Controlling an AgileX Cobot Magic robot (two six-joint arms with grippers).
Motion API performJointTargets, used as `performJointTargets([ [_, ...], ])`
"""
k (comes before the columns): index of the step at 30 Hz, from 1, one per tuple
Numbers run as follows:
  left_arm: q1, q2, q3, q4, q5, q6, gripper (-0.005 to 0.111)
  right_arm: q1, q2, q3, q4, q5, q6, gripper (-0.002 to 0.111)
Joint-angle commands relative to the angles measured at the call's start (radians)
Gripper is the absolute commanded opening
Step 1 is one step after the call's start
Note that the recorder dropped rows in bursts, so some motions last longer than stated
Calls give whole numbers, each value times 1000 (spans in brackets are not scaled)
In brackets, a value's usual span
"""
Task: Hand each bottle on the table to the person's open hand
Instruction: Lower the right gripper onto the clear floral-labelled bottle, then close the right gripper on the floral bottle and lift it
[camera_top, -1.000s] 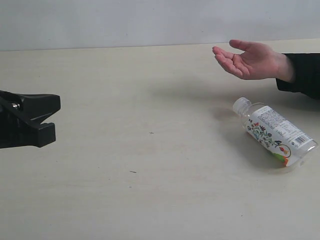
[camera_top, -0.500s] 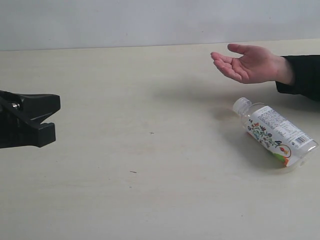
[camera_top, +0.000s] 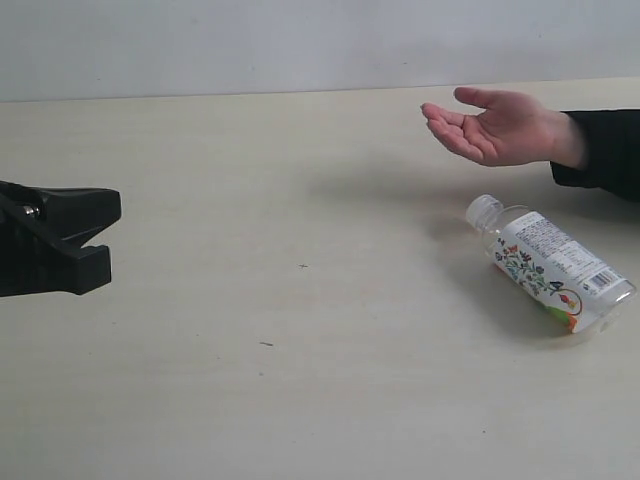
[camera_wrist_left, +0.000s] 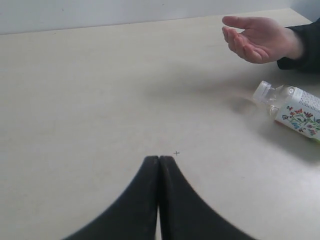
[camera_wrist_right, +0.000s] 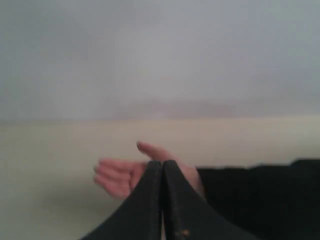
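Note:
One wide clear bottle (camera_top: 548, 263) with a white floral label and white cap lies on its side on the pale table (camera_top: 300, 330) at the right, also in the left wrist view as the bottle (camera_wrist_left: 292, 109). Just behind it a person's open hand (camera_top: 498, 124) hovers palm up; the hand (camera_wrist_left: 257, 38) also shows from the left wrist and the hand (camera_wrist_right: 120, 175) from the right wrist. My left gripper (camera_top: 95, 240) sits shut and empty at the far left; its tips (camera_wrist_left: 159, 159) are pressed together. My right gripper (camera_wrist_right: 162, 164) is shut and empty, pointing at the hand.
A pale grey wall (camera_top: 300, 45) runs along the table's far edge. The person's black sleeve (camera_top: 605, 150) enters from the right. A few tiny dark specks (camera_top: 303, 266) mark the tabletop between my left gripper and the bottle.
The person's hand has shifted slightly left and settled. My left gripper and the bottle have stayed where they were.

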Motion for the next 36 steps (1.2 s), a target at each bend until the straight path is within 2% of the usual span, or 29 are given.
performJointTargets([
  [1,2,-5,4,1,-3,-1,2,4,257,-221,-26,450,-165,0],
  [3,2,-5,4,1,-3,-1,2,4,343,-284,-26,565,-167,0],
  [8,2,-5,4,1,0,-1,2,4,468,-321,-17,680,-244,0],
  [11,2,-5,4,1,0,-1,2,4,516,-321,70,722,-338,7],
  [15,2,-5,4,1,2,-1,2,4,576,-318,264,734,-588,28],
  [16,2,-5,4,1,2,-1,2,4,598,-318,294,723,-628,43],
  [17,2,-5,4,1,2,-1,2,4,613,-318,294,711,-628,50],
  [18,2,-5,4,1,2,-1,2,4,634,-318,281,693,-628,63],
  [20,2,-5,4,1,2,-1,2,4,670,-318,230,673,-628,74],
  [28,2,-5,4,1,2,-1,2,4,831,-318,116,620,-638,75],
  [36,2,-5,4,1,2,-1,2,4,954,-318,109,581,-688,75],
])
